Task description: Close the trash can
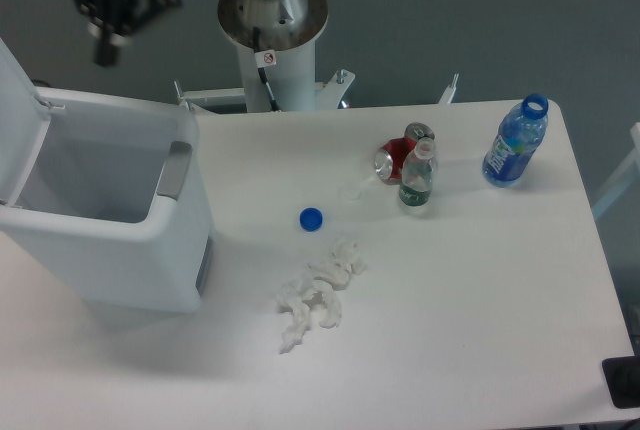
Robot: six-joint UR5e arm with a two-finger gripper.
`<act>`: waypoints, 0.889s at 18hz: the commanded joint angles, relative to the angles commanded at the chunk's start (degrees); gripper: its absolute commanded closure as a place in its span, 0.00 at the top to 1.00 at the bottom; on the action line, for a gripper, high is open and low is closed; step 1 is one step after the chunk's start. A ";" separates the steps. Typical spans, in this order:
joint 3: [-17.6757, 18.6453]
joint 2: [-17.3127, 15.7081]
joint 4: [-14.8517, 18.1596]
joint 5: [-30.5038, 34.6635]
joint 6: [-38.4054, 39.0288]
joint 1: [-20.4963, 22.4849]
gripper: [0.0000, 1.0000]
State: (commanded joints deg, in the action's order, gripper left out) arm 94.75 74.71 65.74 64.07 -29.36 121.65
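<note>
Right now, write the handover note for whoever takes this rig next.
Claw: empty, raised above the back edge of the trash can, near the upright lid; whether it is open or shut cannot be read from this view.
Trash can: at the table's left end, lid standing open, bin looks empty.
Done: nothing closed yet.
Left: push the lid down until it shuts.
Also on the table: blue cap, crumpled tissue, red can, small green bottle, blue bottle.
</note>
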 joint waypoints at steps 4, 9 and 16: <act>-0.96 0.09 -0.26 -0.79 1.05 -1.32 0.00; -4.04 0.52 -0.53 -1.94 1.84 -4.40 0.00; -7.82 5.09 -0.44 -0.89 2.20 -9.06 0.00</act>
State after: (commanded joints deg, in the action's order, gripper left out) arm 86.93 79.80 65.30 63.19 -27.16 112.59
